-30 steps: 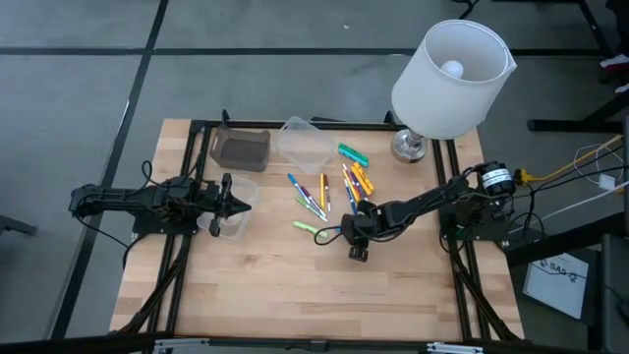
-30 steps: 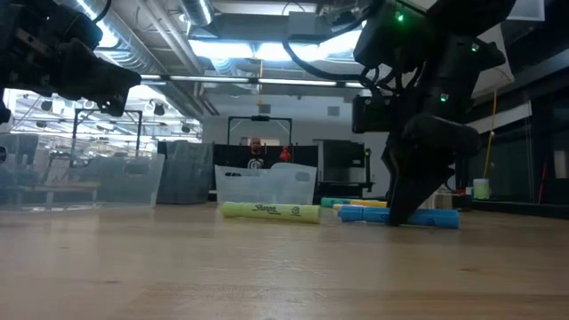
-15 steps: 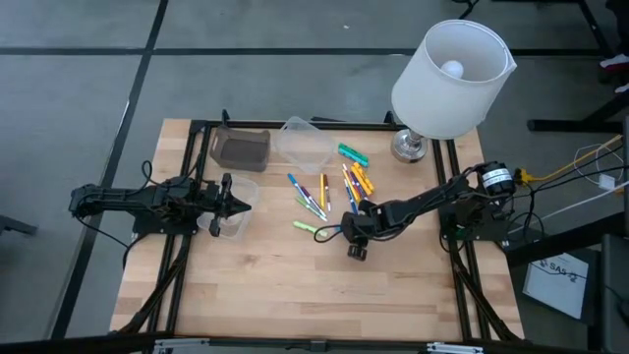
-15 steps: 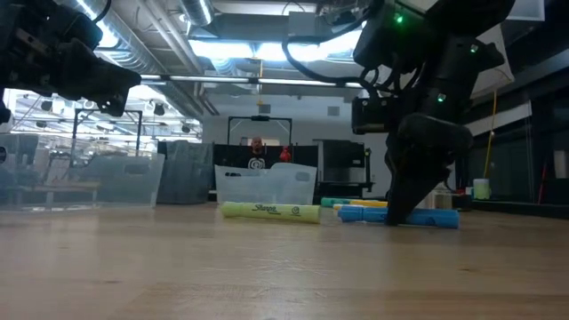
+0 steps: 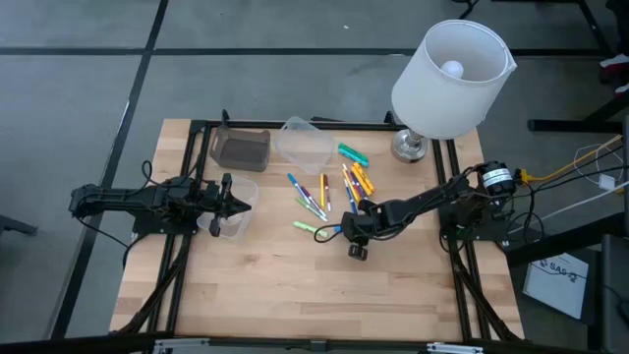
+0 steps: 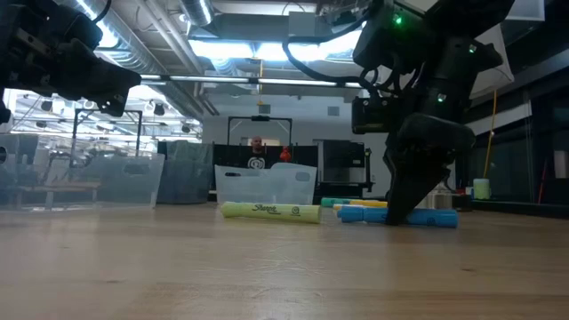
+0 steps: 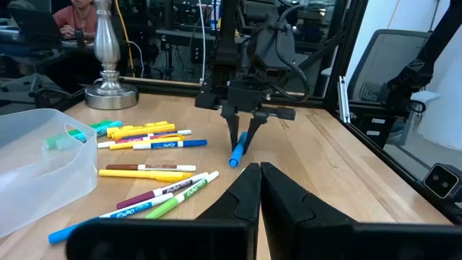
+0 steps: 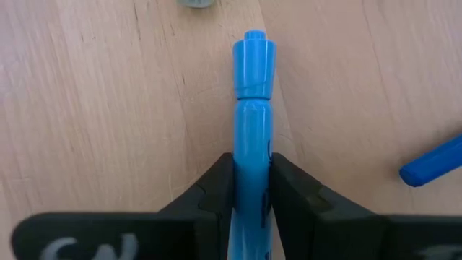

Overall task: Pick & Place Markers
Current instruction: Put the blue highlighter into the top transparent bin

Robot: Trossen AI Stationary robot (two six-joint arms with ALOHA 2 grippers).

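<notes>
On the wooden table, right fingers pinch a blue marker beside scattered markers; left fingers closed.

1. My right claw is matt black plastic, its fingers pressed on a smooth, slightly glossy light-blue plastic marker.
2. Under me, the pale wooden desk shows plank seams and fine grain, with a soft satin finish.
3. The clear plastic tub looks thin and glossy.
4. The lamp's rounded metal base shines like polished silver; its white shade looks matt.
</notes>
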